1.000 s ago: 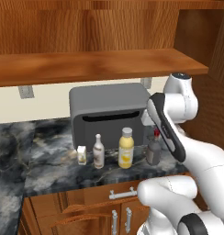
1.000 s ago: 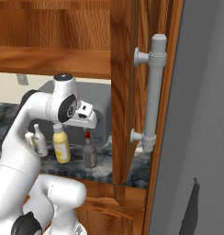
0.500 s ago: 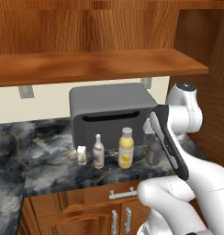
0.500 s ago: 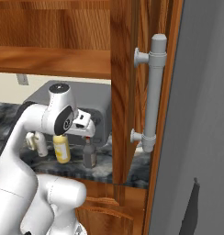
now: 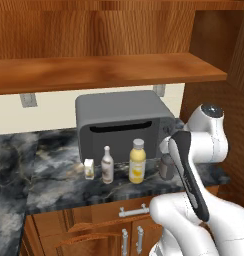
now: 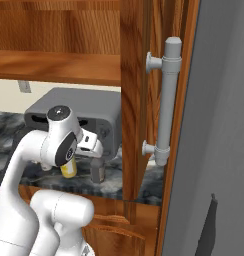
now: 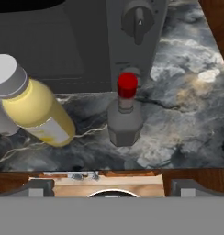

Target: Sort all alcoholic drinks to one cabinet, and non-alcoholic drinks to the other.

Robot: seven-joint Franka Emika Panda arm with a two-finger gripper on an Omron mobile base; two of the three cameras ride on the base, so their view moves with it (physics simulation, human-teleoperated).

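Along the front edge of the dark marble counter (image 5: 49, 185), ahead of the grey microwave (image 5: 121, 122), four drinks stand in a row: the small cream carton (image 5: 89, 169), the slim white bottle (image 5: 107, 165), the yellow juice bottle (image 5: 137, 162), then the squat grey bottle with red cap (image 7: 126, 114), nearest the counter's right end. All stand upright, long axes vertical, caps up. The gripper (image 6: 92, 143) hangs open in front of the squat grey bottle, jaws spread wide and empty. The risk, as I judge it, is the close spacing: a descent slightly off centre could strike the red cap and tip the bottle, or nudge the juice bottle just beside it. The long shelf (image 5: 109, 70) above also crowds any lift.
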